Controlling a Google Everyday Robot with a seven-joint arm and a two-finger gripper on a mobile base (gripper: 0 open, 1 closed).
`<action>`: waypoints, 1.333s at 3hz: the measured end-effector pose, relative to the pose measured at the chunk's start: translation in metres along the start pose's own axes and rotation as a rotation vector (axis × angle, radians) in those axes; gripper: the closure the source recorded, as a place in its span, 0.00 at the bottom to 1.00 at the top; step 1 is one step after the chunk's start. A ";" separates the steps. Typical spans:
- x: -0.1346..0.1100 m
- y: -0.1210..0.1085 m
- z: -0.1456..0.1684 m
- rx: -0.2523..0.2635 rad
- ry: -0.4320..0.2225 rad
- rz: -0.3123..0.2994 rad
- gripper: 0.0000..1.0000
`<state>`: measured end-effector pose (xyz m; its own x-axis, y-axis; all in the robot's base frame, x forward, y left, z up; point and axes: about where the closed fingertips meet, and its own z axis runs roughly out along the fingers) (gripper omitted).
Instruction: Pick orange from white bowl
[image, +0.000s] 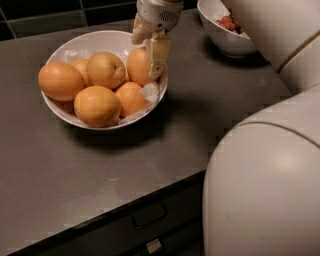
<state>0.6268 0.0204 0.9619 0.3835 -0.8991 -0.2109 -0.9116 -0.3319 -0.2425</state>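
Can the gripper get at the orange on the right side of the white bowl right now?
Probably yes: the gripper is down right at that orange in the white bowl, nothing between them, and the other oranges lie to its side.

- Kitchen: dark counter (100, 170), drawers (145, 217) below, tiled wall (45, 15) behind.
- Fruit out: white bowl (102, 40) of oranges (97, 105), berry bowl (225, 44).
- The gripper (147, 56) sits at the white bowl's right edge.
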 end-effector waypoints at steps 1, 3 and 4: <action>0.000 0.004 0.007 -0.024 -0.024 0.010 0.28; 0.003 0.004 0.021 -0.053 -0.039 0.024 0.28; 0.004 0.003 0.025 -0.061 -0.041 0.026 0.28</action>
<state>0.6293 0.0226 0.9360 0.3640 -0.8956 -0.2557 -0.9282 -0.3262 -0.1787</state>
